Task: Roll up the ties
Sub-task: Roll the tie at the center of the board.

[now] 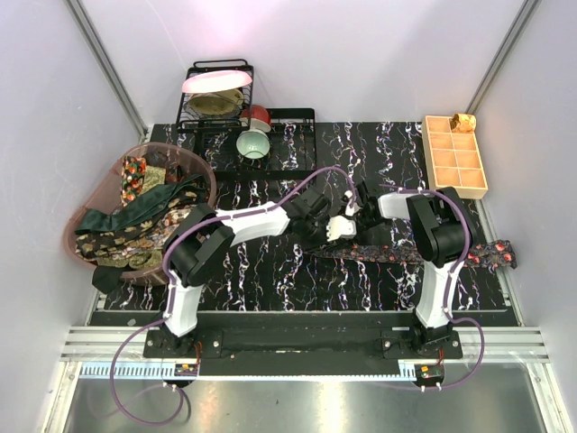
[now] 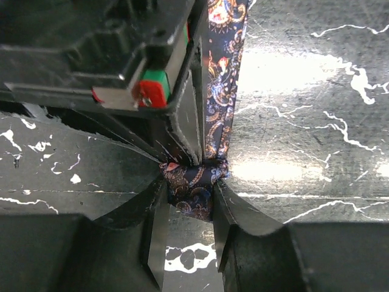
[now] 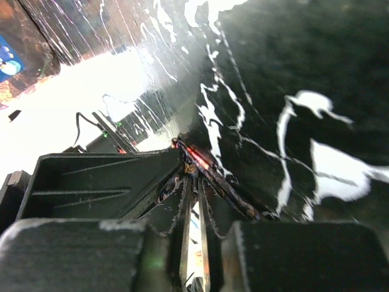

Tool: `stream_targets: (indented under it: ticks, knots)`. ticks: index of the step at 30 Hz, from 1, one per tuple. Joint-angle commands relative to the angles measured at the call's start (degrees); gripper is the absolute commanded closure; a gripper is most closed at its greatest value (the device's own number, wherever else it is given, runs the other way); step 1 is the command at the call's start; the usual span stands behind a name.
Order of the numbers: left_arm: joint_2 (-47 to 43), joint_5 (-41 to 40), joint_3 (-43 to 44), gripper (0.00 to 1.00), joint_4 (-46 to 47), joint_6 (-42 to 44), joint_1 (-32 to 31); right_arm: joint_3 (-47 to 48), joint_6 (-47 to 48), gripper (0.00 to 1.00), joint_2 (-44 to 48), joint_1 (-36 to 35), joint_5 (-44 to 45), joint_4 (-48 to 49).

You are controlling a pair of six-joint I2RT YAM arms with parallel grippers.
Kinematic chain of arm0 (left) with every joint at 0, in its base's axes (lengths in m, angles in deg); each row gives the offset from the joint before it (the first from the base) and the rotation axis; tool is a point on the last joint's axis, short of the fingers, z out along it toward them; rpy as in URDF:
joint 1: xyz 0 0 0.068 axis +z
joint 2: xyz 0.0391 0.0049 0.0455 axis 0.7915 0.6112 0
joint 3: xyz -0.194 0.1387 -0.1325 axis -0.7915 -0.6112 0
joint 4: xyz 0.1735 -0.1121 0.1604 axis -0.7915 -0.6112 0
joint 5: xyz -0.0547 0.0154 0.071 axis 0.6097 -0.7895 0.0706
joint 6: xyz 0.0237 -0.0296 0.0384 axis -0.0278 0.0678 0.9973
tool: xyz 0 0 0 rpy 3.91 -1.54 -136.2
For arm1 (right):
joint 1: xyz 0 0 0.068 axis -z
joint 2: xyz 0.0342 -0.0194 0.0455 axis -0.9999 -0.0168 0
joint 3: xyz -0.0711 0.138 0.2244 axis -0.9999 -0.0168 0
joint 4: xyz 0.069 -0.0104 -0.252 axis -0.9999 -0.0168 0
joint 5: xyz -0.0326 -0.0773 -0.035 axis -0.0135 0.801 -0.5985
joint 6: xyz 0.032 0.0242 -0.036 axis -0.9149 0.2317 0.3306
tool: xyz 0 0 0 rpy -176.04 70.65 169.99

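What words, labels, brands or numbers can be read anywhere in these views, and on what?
None can be read.
The marked strip at the front shows only tick marks, too small for numbers.
The tie carries a pattern, no lettering.
The blue patch at the right wrist view's edge is blurred.

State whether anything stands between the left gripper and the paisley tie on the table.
Nothing visible does. The left gripper flanks the folded end of the paisley tie, touching it on both sides; the right gripper sits close alongside.
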State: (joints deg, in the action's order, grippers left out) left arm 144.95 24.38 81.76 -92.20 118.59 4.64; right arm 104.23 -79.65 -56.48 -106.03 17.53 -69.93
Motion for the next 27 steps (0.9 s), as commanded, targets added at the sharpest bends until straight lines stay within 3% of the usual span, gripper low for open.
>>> stream_targets:
  ticks: [1, 7, 12, 19, 27]
  knots:
    - [5.5, -9.4, -0.8, 0.73, -5.1, 2.3, -0.7, -0.6, -1.9, 0.79, 4.8, 2.0, -4.9, 0.5]
    - [6.3, -11.5, 2.7, 0.73, -11.0, 3.7, -1.5, -0.8, 1.2, 0.71, 7.4, 4.7, -6.4, -1.5]
    - [6.5, -11.1, 3.8, 0.71, -15.9, 3.6, -1.5, -3.0, -0.5, 0.66, 6.7, 4.5, -8.5, 3.2]
    - [6.1, -12.4, 5.0, 0.71, -21.7, 4.0, -1.6, -3.5, -3.3, 0.66, 5.7, 3.1, -8.8, 7.6]
    - [6.3, -11.3, 5.7, 0.69, -21.0, 2.1, -1.5, -4.4, -8.2, 0.66, 3.9, -1.1, -8.9, 14.4]
